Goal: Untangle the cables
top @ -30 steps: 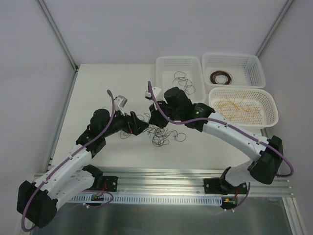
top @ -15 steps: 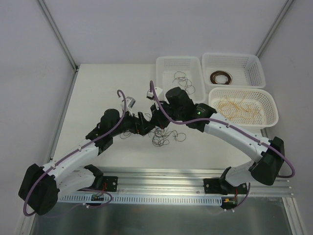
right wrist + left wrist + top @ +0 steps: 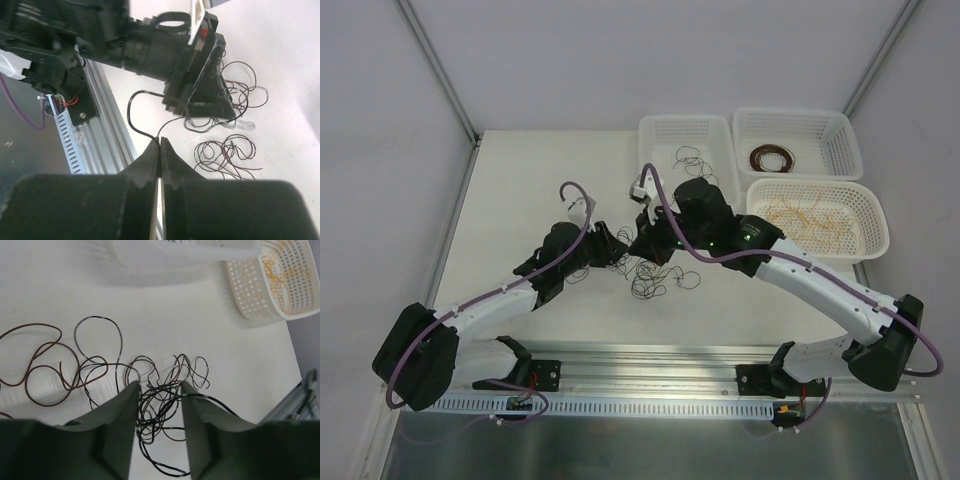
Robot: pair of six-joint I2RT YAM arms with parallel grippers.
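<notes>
A tangle of thin black cables (image 3: 655, 275) lies on the white table between the two arms. My left gripper (image 3: 159, 386) stands over it, jaws part way in and still apart, with a loose knot of black cables (image 3: 157, 405) between the fingers. A dark brown cable (image 3: 45, 365) loops to its left. My right gripper (image 3: 160, 140) is shut on one black cable (image 3: 131, 112), which curves up and back toward the left gripper's fingers (image 3: 210, 100). A small bunch of dark brown cables (image 3: 225, 155) lies beside them. From above, the left gripper (image 3: 620, 255) and right gripper (image 3: 642, 250) are close together.
Three white baskets stand at the back right: one (image 3: 685, 125) with black cables, one (image 3: 797, 115) with a brown coil (image 3: 770, 158), one (image 3: 815, 185) with yellow cables (image 3: 805, 220). The metal rail (image 3: 650, 375) runs along the near edge.
My left arm has lowered over the tangle, and its jaws have narrowed around it. My right arm has shifted slightly right, still shut.
</notes>
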